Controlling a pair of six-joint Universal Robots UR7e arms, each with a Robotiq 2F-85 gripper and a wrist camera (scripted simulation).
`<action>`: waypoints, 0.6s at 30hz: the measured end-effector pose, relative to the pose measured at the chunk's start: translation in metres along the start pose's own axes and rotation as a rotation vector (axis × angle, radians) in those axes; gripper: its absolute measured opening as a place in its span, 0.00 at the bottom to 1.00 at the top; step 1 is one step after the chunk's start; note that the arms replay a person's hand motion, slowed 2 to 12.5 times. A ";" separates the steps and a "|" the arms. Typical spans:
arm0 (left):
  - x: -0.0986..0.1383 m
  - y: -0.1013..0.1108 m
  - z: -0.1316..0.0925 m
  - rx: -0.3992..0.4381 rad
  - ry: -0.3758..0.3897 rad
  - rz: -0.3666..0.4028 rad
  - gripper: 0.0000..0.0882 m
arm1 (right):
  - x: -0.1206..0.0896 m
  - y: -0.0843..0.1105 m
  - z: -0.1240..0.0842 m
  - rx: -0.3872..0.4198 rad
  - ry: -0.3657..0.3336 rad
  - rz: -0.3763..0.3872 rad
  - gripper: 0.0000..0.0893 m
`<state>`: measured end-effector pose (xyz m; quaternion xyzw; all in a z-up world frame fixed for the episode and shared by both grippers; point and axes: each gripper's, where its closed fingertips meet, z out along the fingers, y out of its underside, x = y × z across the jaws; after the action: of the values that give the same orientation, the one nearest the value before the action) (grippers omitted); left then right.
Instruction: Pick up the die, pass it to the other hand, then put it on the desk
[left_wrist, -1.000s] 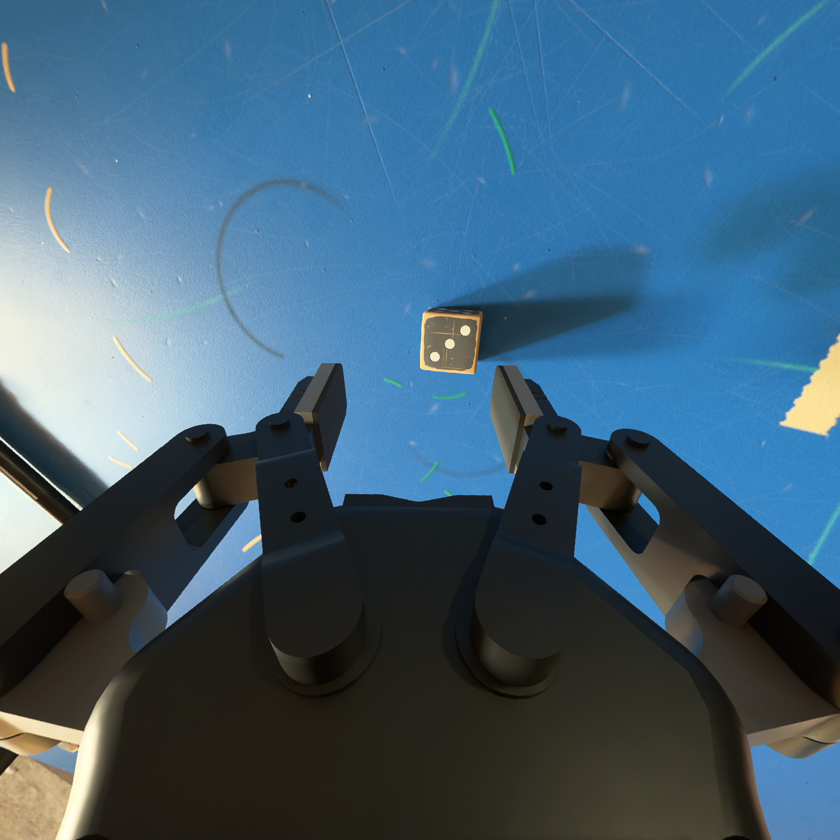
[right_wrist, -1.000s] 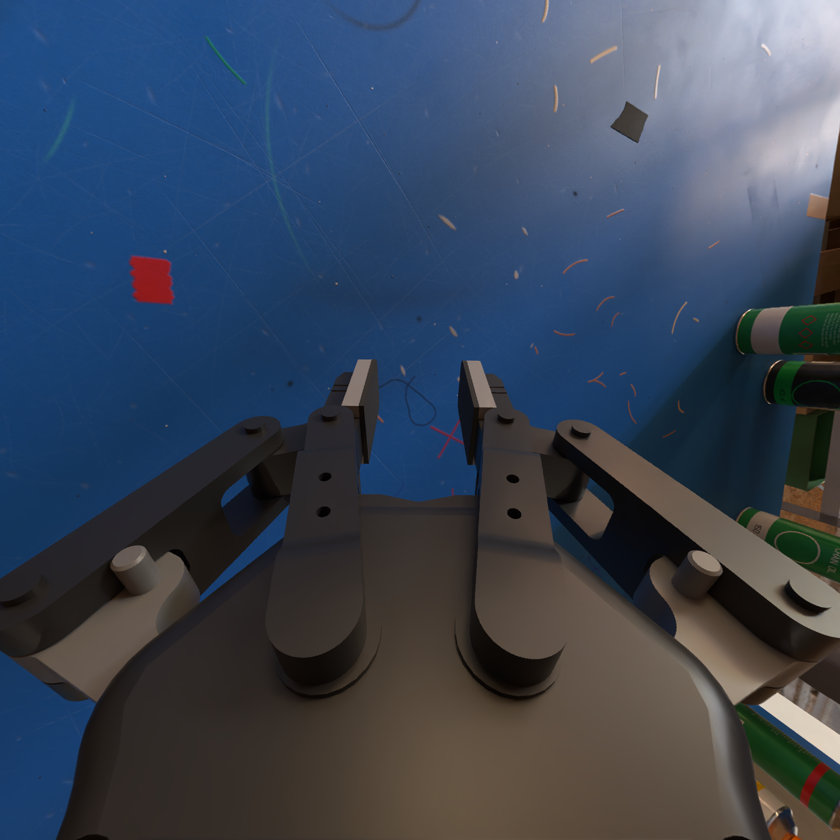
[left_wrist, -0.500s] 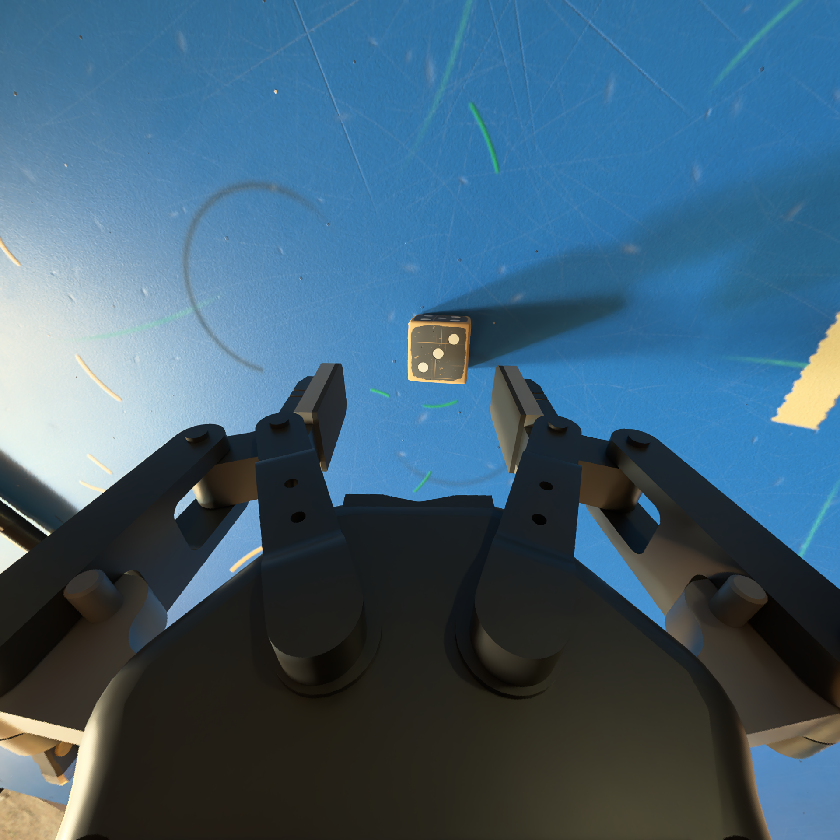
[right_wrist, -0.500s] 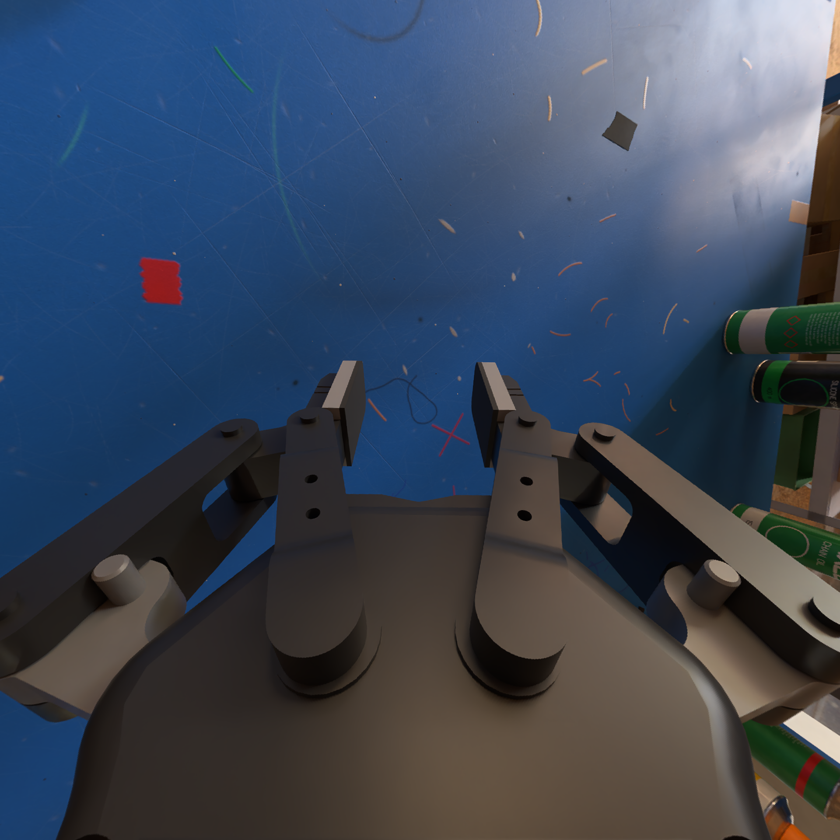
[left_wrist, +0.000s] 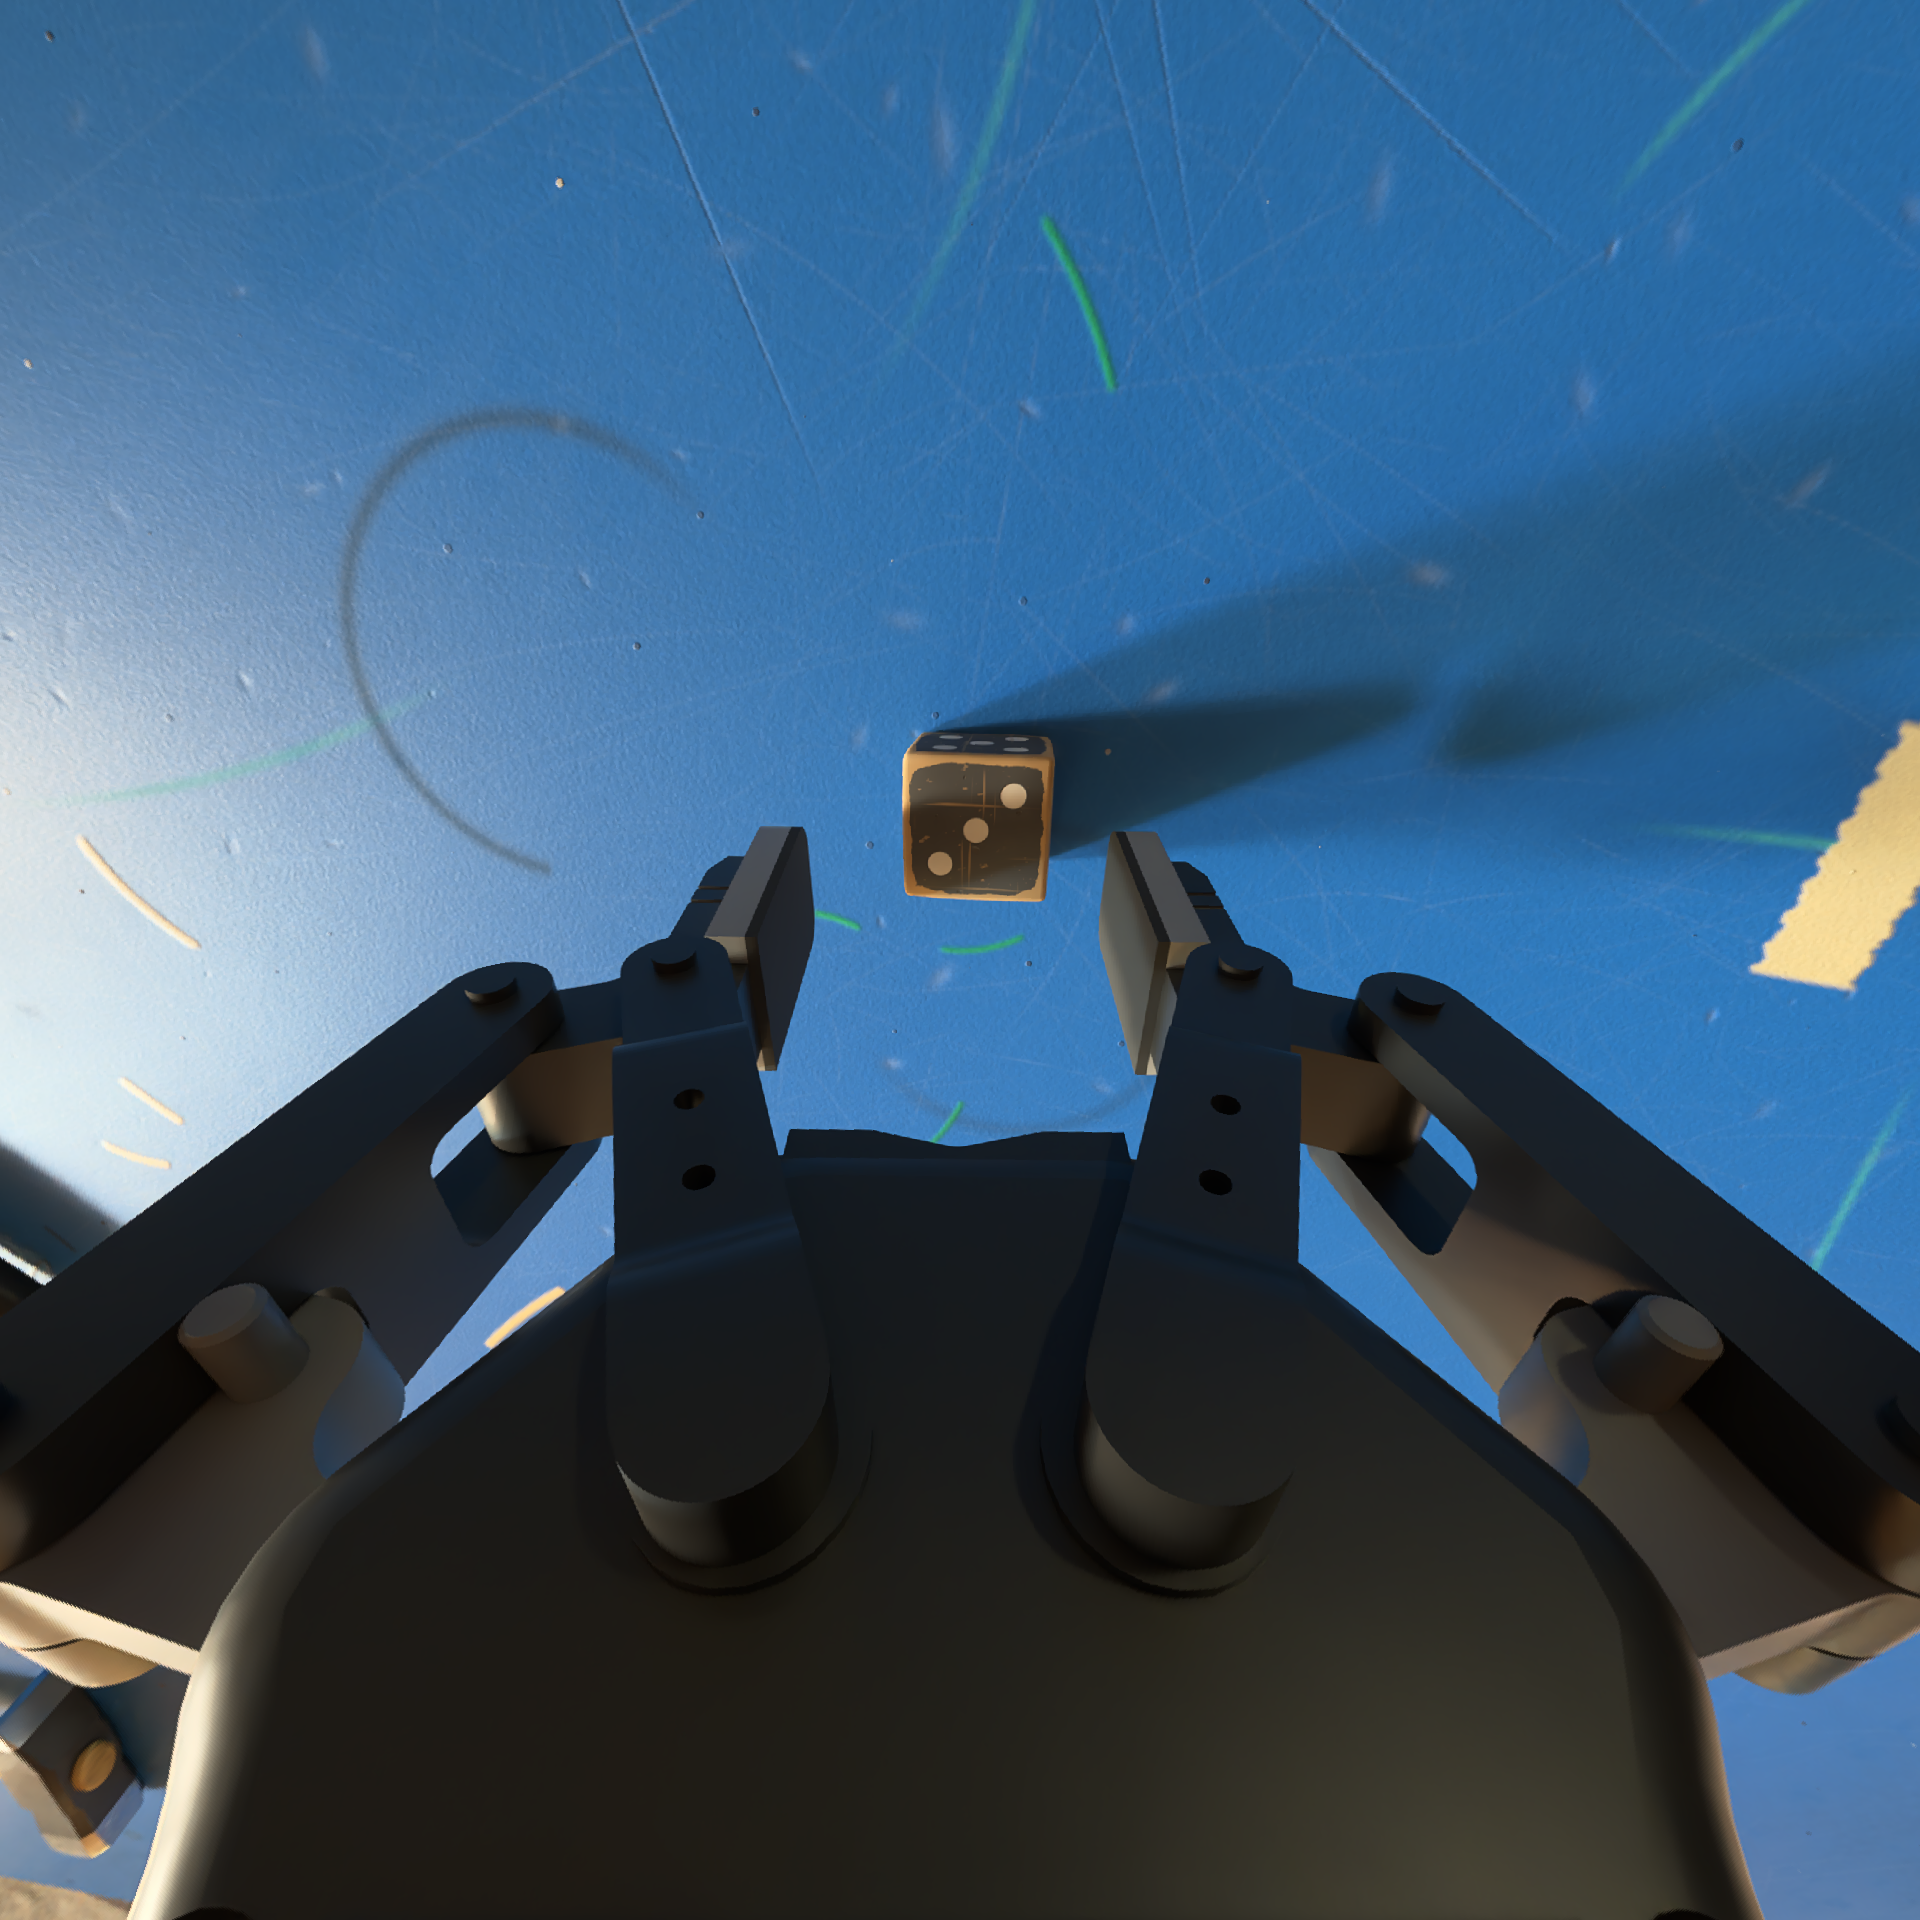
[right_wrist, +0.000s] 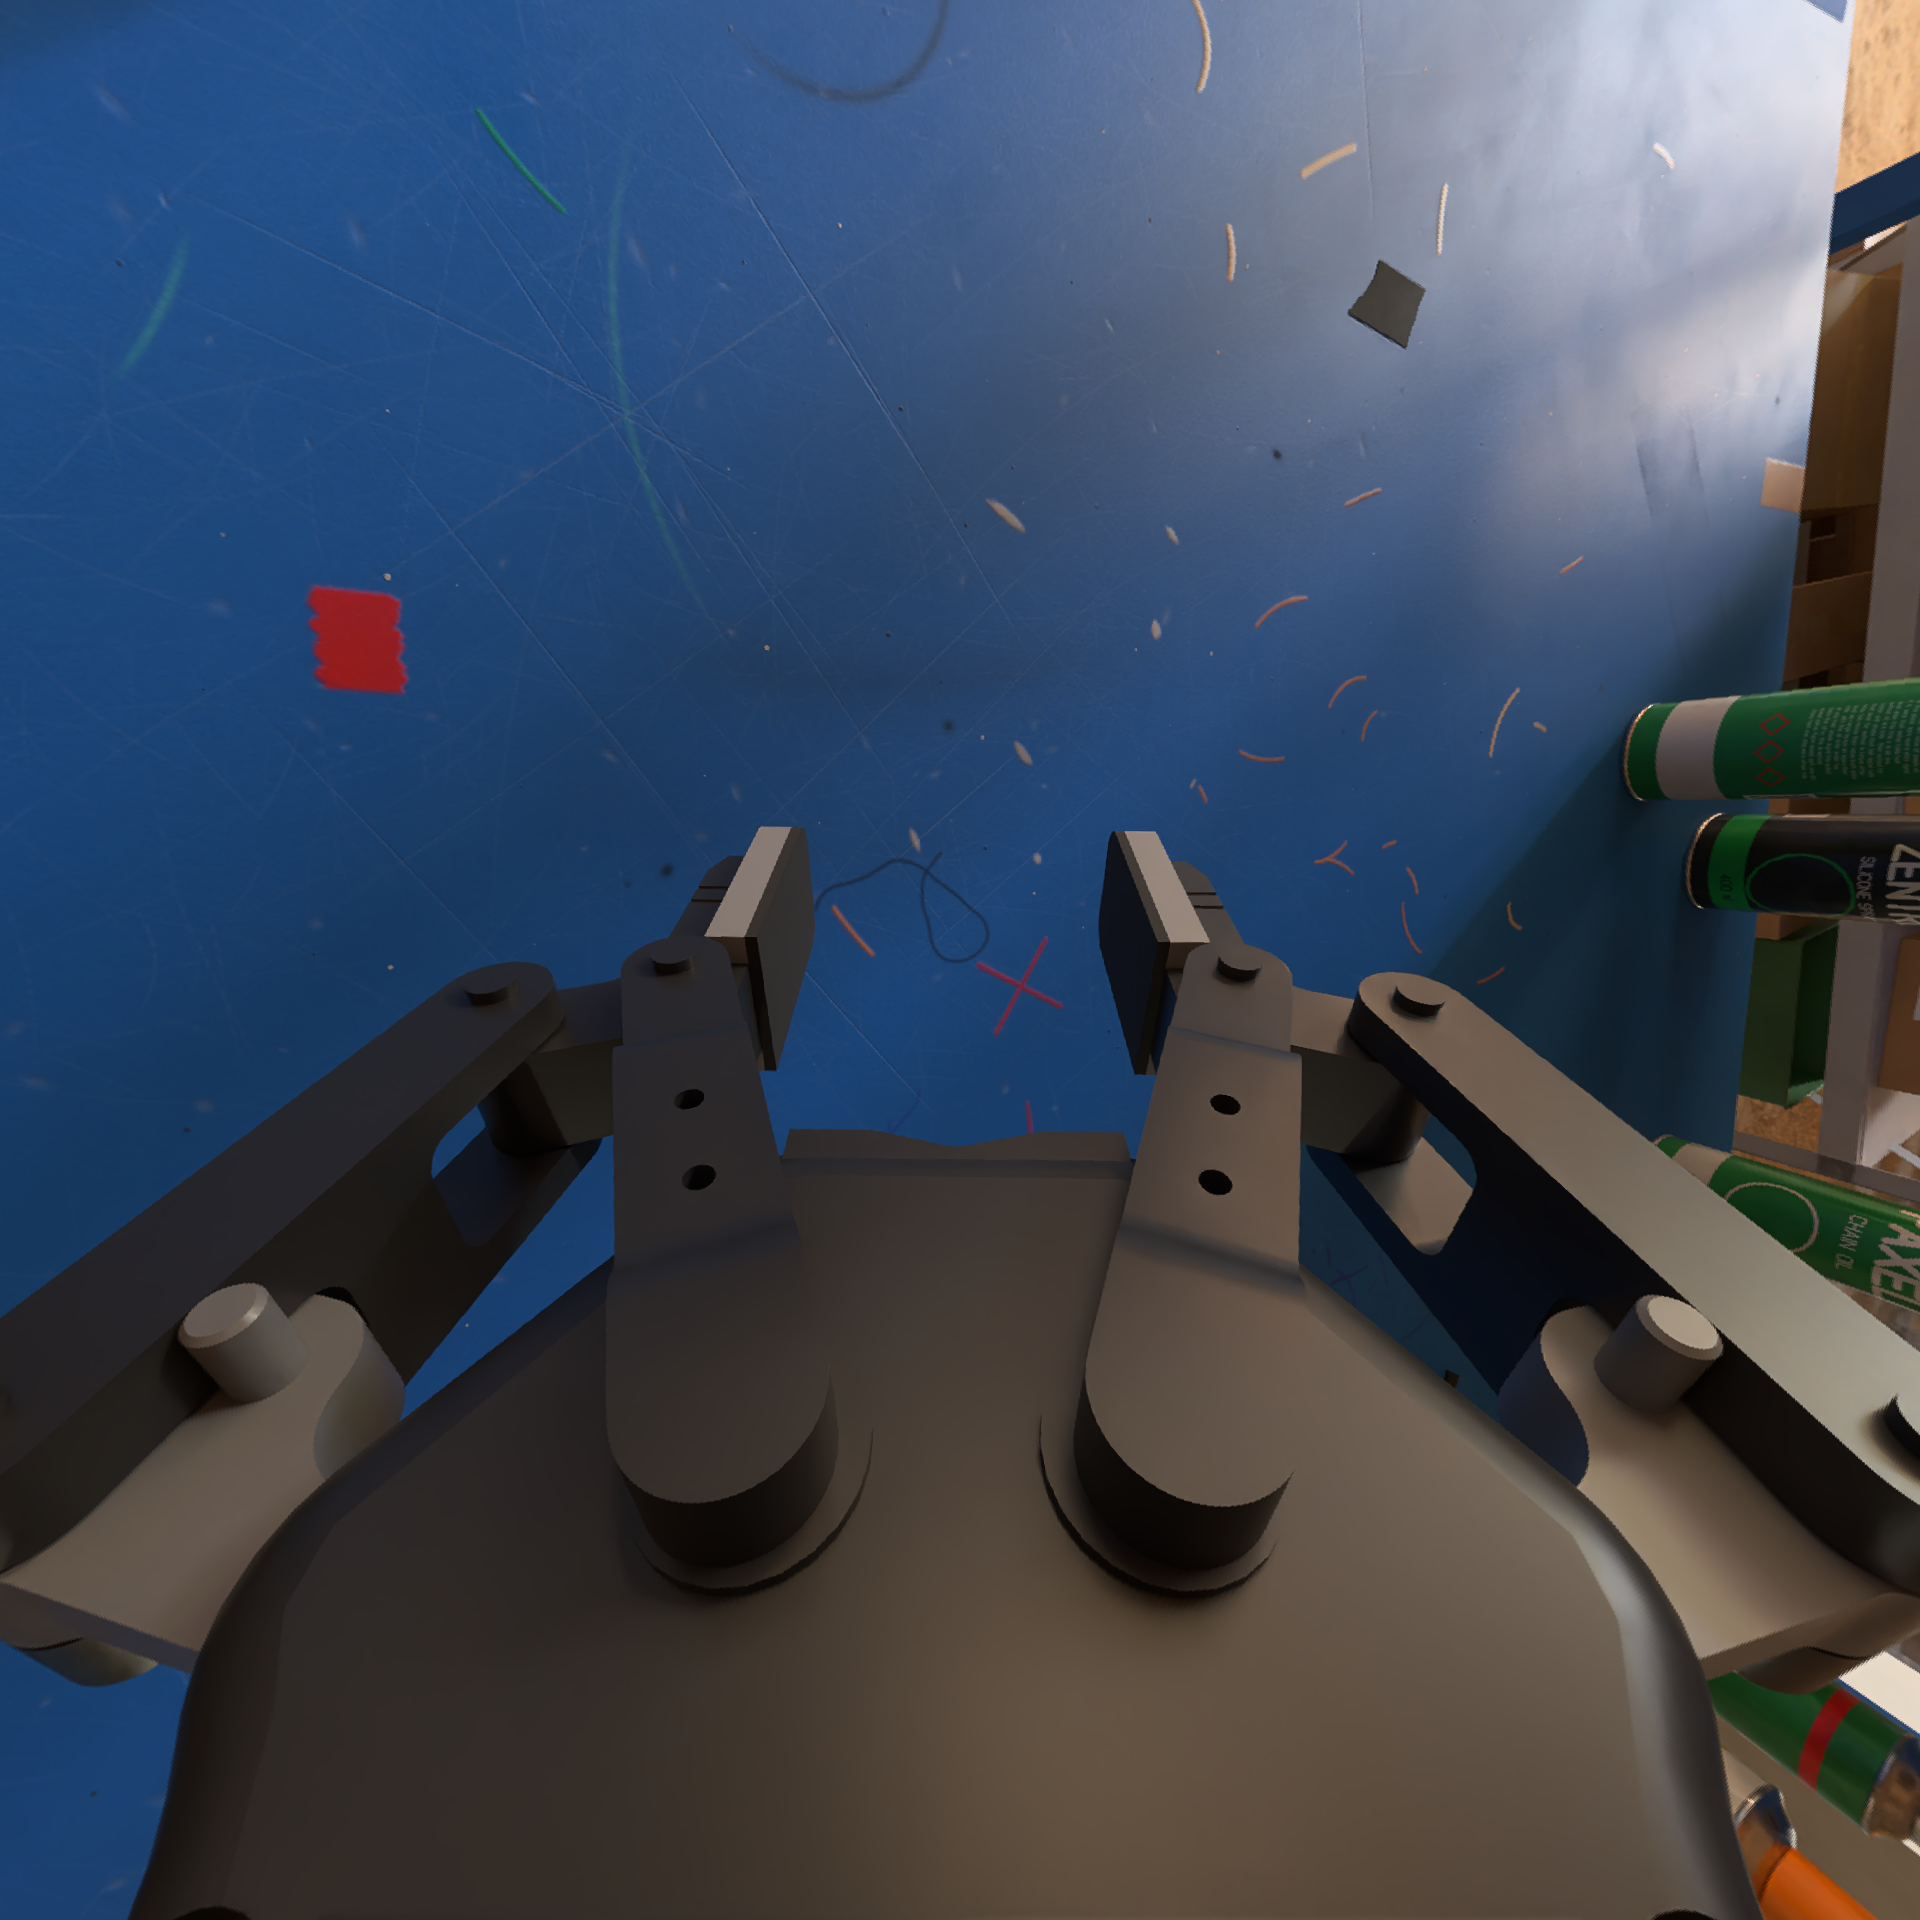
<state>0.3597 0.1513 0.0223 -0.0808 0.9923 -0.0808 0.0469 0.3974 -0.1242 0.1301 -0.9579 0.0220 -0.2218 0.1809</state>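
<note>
Left pincer (left_wrist: 954, 883), jaws spread and empty, is closing in on the die (left_wrist: 977, 817), which now sits nearer its fingertips than a second ago, resting on the blue desk (left_wrist: 1351, 312). Right pincer (right_wrist: 954, 883) has widened, holding nothing; pickup by the left one looks imminent.

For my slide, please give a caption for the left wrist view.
Open left gripper above the die on the blue desk.
</note>
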 end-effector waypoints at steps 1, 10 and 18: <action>0.000 0.000 0.000 0.002 0.003 0.000 0.56 | 0.000 0.000 0.000 0.000 0.001 0.000 0.56; 0.004 -0.005 0.004 0.025 0.029 0.000 0.42 | 0.000 -0.001 -0.002 0.003 0.011 -0.002 0.56; 0.004 -0.007 0.004 0.039 0.036 -0.003 0.29 | -0.002 -0.003 -0.002 0.003 0.012 -0.009 0.55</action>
<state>0.3572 0.1435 0.0191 -0.0800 0.9912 -0.1015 0.0304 0.3950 -0.1222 0.1322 -0.9564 0.0185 -0.2284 0.1814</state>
